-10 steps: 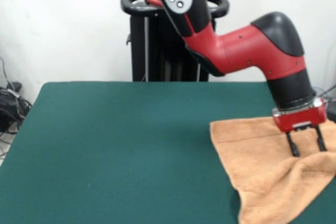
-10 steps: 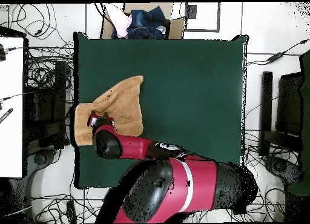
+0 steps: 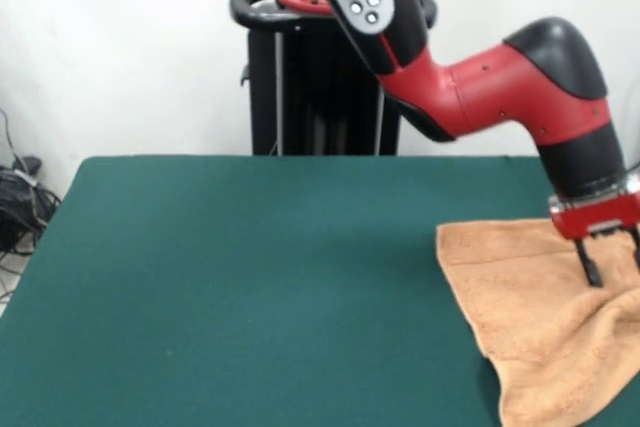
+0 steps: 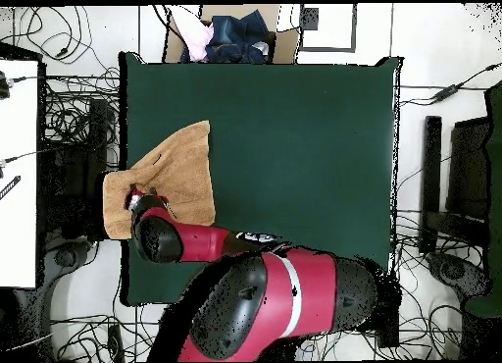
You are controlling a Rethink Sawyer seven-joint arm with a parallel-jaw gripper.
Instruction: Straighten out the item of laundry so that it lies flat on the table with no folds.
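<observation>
towel (image 3: 530,337) at table (image 3: 240,287) edge, on the right in front view, one part hanging past the edge in overhead view. directly under gripper (image 3: 612,269), fingers (image 3: 591,269) spread, tips down in the rumpled cloth.

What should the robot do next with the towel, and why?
Probably pull it back toward the middle of the table. The towel hangs past the table's edge and lies bunched under the end effector, so it can't lie flat there.
</observation>
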